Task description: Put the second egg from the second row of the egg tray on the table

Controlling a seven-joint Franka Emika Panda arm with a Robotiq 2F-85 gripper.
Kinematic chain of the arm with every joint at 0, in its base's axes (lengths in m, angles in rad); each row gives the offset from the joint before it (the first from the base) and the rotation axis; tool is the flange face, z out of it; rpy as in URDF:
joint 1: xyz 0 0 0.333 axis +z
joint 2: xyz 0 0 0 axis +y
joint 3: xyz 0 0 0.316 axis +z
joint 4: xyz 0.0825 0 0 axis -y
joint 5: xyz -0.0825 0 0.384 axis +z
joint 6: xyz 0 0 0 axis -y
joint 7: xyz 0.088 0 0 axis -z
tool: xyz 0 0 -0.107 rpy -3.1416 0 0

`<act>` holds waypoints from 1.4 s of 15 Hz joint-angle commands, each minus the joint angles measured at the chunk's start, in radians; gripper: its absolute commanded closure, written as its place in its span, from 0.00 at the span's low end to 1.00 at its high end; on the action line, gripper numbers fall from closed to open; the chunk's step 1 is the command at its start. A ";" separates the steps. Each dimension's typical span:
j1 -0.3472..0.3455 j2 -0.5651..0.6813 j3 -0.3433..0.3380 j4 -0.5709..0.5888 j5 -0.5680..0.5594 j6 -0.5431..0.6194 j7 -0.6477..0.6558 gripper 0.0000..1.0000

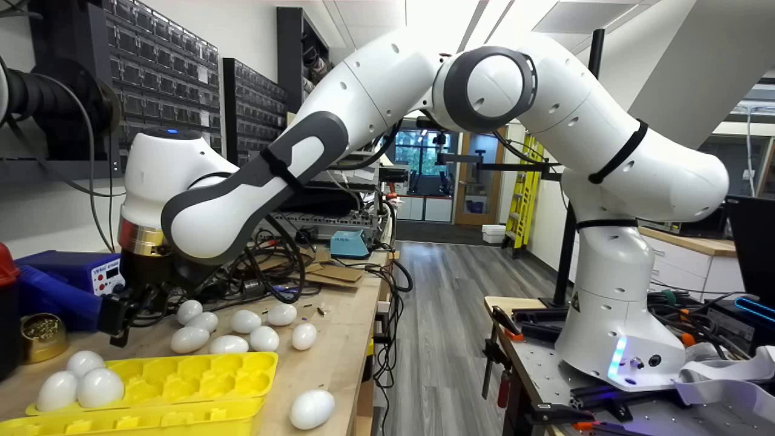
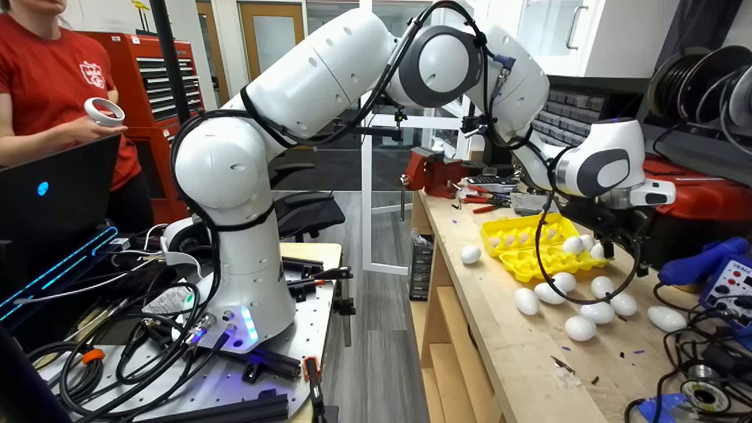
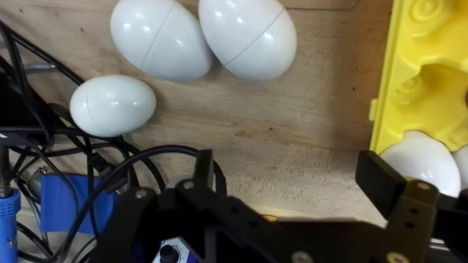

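The yellow egg tray (image 1: 175,378) lies open on the wooden table (image 1: 342,339); it also shows in an exterior view (image 2: 520,264) and at the right of the wrist view (image 3: 409,86). Three white eggs sit grouped at one end of it, one being this egg (image 1: 102,387); one shows at the right edge of the wrist view (image 3: 420,160). I cannot tell which is the task's egg. My gripper (image 3: 290,171) is open and empty above the table beside the tray's egg end, its right finger overlapping the tray corner in view. It shows in both exterior views (image 1: 138,321) (image 2: 625,258).
Several loose white eggs (image 1: 189,339) lie on the table beside the tray, and a lone egg (image 1: 312,409) lies near the table's front edge. Black cables (image 3: 146,155), a blue soldering station (image 1: 100,278) and a brass tip cleaner (image 1: 43,339) stand close to the gripper.
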 commanded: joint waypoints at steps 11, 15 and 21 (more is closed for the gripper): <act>-0.025 -0.093 0.011 -0.054 -0.017 -0.040 -0.014 0.00; -0.032 -0.142 0.021 -0.089 -0.016 -0.075 -0.030 0.00; -0.046 -0.197 0.042 -0.138 -0.009 -0.140 -0.056 0.00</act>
